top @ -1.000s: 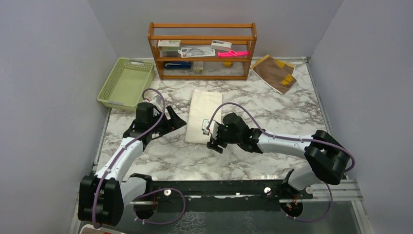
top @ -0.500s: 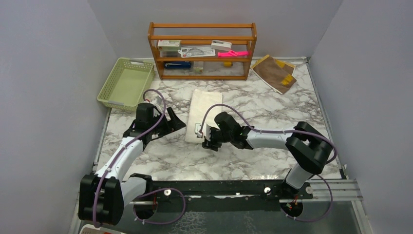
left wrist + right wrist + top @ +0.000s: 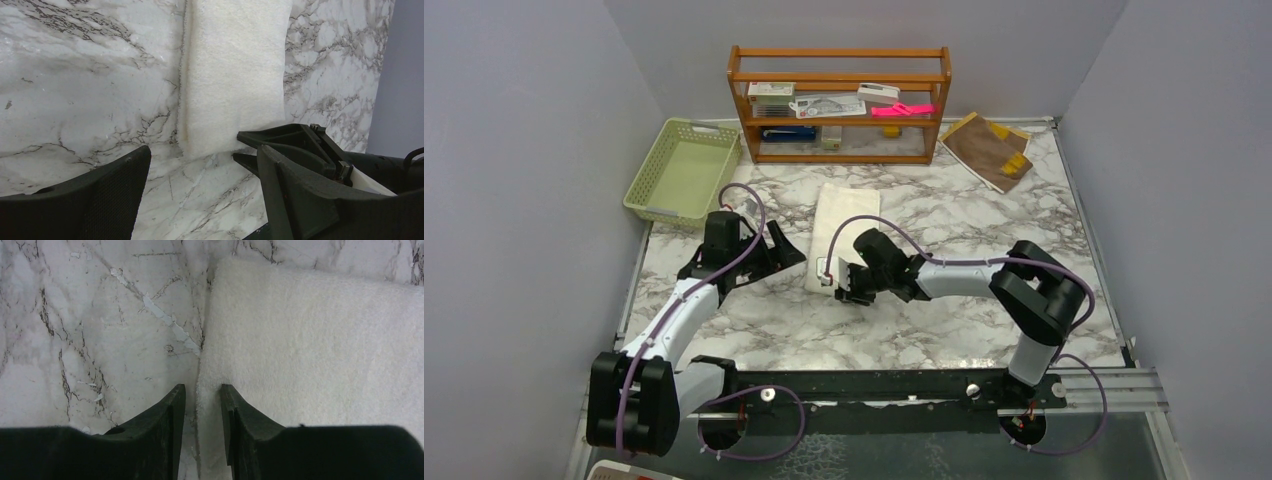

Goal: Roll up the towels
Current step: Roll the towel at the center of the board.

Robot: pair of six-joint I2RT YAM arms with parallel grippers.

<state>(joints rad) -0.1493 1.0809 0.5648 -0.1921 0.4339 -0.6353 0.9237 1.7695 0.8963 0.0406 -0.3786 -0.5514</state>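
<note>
your right gripper (image 3: 202, 388) is down at the near end of the cream towel (image 3: 845, 222). its jaws are nearly together with the towel's near edge in the slot between them, one finger over the cloth and one over the marble table (image 3: 924, 335). can't tell if it's actually pinching. left gripper (image 3: 200, 152) hovers just left of that same end, jaws spread wide, holding nothing. the brown towel (image 3: 986, 148) lies in the far right corner, well apart.

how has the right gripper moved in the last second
Yes. The right gripper came down onto the near end of the cream towel.
</note>
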